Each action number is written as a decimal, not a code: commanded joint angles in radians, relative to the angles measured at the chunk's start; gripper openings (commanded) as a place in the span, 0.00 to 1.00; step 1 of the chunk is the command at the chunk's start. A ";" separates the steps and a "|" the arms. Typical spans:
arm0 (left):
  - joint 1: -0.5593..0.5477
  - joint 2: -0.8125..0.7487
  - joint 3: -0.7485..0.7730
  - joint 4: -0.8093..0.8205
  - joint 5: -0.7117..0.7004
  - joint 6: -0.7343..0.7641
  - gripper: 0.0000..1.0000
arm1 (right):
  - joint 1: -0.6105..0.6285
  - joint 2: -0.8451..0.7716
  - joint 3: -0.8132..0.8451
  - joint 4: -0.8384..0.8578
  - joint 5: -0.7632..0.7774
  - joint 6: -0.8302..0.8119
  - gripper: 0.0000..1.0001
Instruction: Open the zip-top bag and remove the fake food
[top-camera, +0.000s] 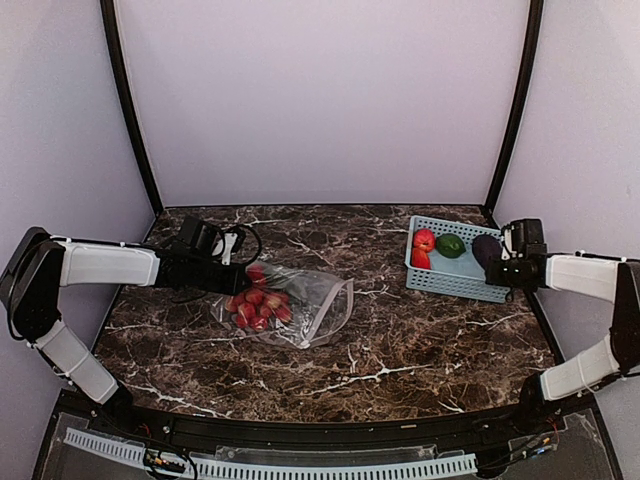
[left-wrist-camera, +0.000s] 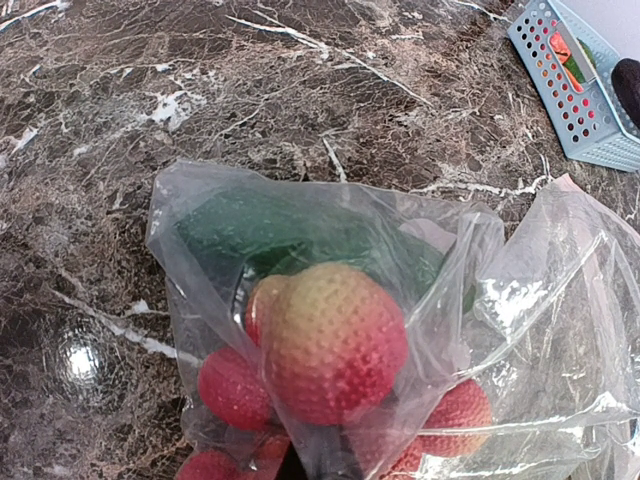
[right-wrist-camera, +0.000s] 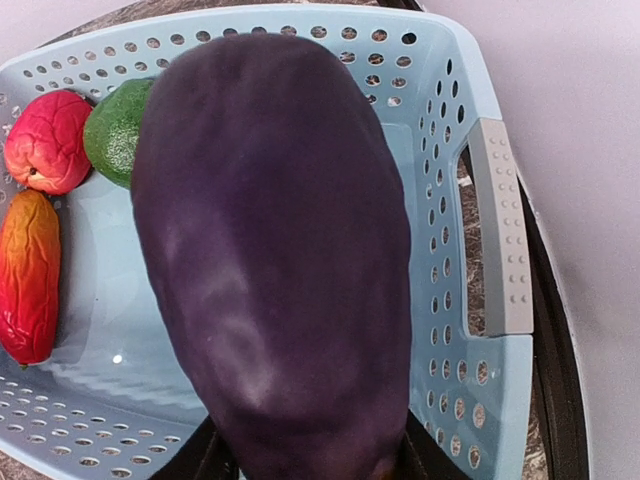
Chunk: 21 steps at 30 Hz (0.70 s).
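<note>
Purple eggplant (right-wrist-camera: 270, 250) held by right gripper (right-wrist-camera: 312, 462) over blue basket (right-wrist-camera: 450, 120), left gripper (top-camera: 228, 282) clamped on zip-top bag (top-camera: 318, 302)

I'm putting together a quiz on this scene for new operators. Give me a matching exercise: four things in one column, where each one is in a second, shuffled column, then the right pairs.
Things:
1. purple eggplant
2. strawberries
3. round green fruit
4. blue basket

Places:
A. inside the zip-top bag
B. standing on the far right part of the table
C. lying in the basket, next to a red fruit
D. in the right gripper, over the basket

Pairs: 1-D, 2-A, 3-C, 4-B
</note>
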 joint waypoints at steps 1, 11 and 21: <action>0.006 -0.006 0.004 -0.007 0.004 0.000 0.01 | -0.007 0.025 0.029 0.041 0.021 0.002 0.54; 0.007 -0.011 0.002 -0.010 0.007 0.000 0.01 | -0.007 -0.018 0.042 0.053 -0.072 -0.038 0.81; 0.006 -0.042 0.016 -0.041 0.025 0.005 0.01 | 0.053 -0.164 0.011 0.126 -0.480 -0.082 0.80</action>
